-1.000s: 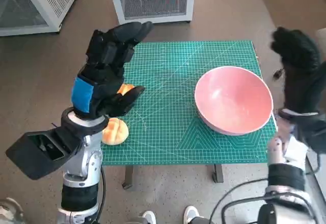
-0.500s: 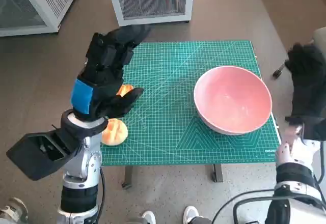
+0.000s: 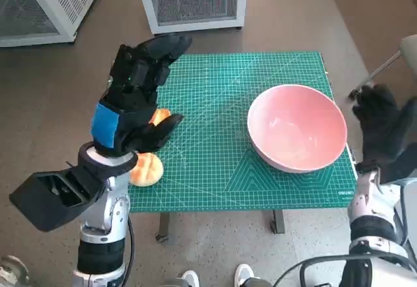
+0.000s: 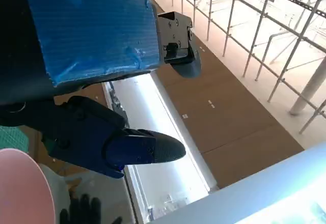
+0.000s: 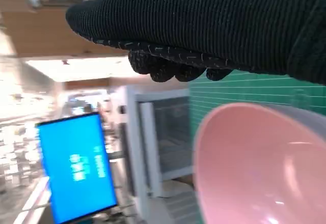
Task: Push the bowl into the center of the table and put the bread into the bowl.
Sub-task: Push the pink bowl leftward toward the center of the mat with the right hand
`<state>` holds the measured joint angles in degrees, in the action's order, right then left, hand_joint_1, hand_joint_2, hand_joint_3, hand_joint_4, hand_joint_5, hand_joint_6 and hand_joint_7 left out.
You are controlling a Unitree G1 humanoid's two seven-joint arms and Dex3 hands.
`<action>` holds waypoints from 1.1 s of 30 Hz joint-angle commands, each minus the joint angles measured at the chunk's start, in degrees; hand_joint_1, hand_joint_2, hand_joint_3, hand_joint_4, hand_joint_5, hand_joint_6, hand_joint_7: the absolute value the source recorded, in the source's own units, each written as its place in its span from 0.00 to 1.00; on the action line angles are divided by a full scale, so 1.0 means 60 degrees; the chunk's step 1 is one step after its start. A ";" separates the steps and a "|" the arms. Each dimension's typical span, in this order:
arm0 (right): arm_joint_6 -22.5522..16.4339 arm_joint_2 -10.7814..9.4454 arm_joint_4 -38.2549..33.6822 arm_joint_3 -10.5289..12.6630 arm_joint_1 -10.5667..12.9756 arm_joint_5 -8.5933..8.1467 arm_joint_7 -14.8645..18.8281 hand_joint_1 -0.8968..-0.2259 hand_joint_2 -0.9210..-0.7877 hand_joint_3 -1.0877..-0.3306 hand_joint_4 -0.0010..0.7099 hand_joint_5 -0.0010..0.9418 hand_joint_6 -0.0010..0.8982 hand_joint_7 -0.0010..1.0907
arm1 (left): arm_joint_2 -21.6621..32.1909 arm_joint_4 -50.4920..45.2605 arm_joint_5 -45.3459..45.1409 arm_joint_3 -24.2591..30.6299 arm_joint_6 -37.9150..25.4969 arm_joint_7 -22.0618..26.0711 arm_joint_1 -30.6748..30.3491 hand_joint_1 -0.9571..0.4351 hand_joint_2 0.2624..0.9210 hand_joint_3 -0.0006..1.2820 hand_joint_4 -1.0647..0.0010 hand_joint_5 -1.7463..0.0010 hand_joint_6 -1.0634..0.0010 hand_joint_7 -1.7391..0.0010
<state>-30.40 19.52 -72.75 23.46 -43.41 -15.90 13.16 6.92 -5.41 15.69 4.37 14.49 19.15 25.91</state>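
The pink bowl [image 3: 297,135] stands on the right half of the green mat [image 3: 221,91], near its right edge. A round bread roll [image 3: 147,169] lies at the mat's front left. A second orange piece [image 3: 160,113] peeks out behind my left hand [image 3: 135,98], which is raised above the mat's left side with fingers spread and holds nothing. My right hand [image 3: 381,127] is upright just off the table's right edge, beside the bowl's right rim, with nothing in it. The right wrist view shows the glove [image 5: 204,25] over the bowl [image 5: 260,168].
Two white mesh cabinets [image 3: 192,0] [image 3: 45,6] stand on the floor beyond the table. A person's shoes [image 3: 189,278] show below the front edge. A thin rod with a dark tip [image 3: 373,77] lies off the right side.
My right hand has come down and back toward me, from beside the bowl's far right to level with its right rim. The left hand, bowl and bread have stayed put.
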 commanded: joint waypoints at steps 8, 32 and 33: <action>0.0621 -0.0672 -0.0325 -0.0057 0.0196 0.0254 -0.0219 0.66 0.00 0.50 0.41 0.00 0.12 0.41 | 0.0149 -0.0126 -0.0030 0.0063 0.0013 -0.0013 -0.0121 0.27 1.00 0.28 0.98 0.75 1.00 0.55; 0.1392 -0.2160 -0.0456 0.0448 -0.0884 -0.0151 0.0419 0.58 0.00 0.60 0.42 0.01 0.15 0.37 | 0.0556 -0.0679 0.0061 0.0259 -0.0201 0.0019 -0.0536 0.28 1.00 0.27 0.90 0.83 0.99 0.57; 0.1412 -0.2230 -0.0462 0.0429 -0.0937 -0.0125 0.0423 0.58 0.00 0.60 0.42 0.01 0.16 0.38 | 0.0587 -0.0688 0.0042 0.0283 -0.0174 0.0023 -0.0576 0.28 1.00 0.27 0.88 0.85 0.99 0.57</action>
<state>-23.28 7.34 -74.46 25.88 -48.92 -16.66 15.26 9.62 -8.22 16.04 5.49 13.55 19.29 23.44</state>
